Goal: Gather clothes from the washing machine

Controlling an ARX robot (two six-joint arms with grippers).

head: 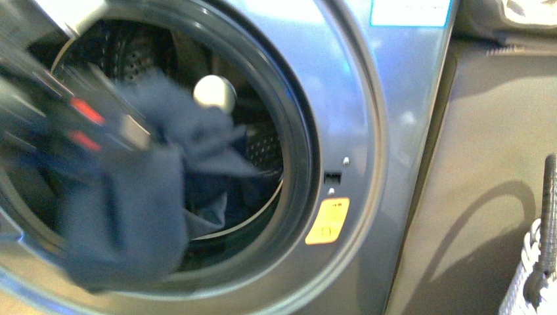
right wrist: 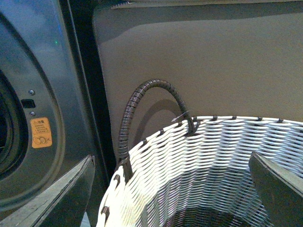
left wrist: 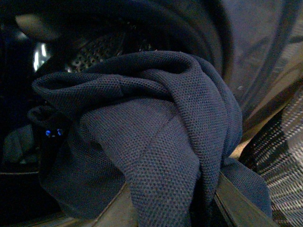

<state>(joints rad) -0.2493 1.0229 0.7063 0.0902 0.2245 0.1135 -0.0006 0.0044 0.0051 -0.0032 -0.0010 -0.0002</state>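
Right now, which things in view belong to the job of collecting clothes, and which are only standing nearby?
Job: navy garment, held by the left gripper; washing machine; open right gripper.
Nearby: woven basket, perhaps the drop place; brown panel.

Limp dark navy-blue garment of finely woven fabric (head: 125, 223) is all bunched up, hanging half out of the round dark-rimmed porthole of the grey-silver front-loading washing machine (head: 374, 144), with the rest trailing back into the perforated steel drum (head: 266, 149). Door's open.
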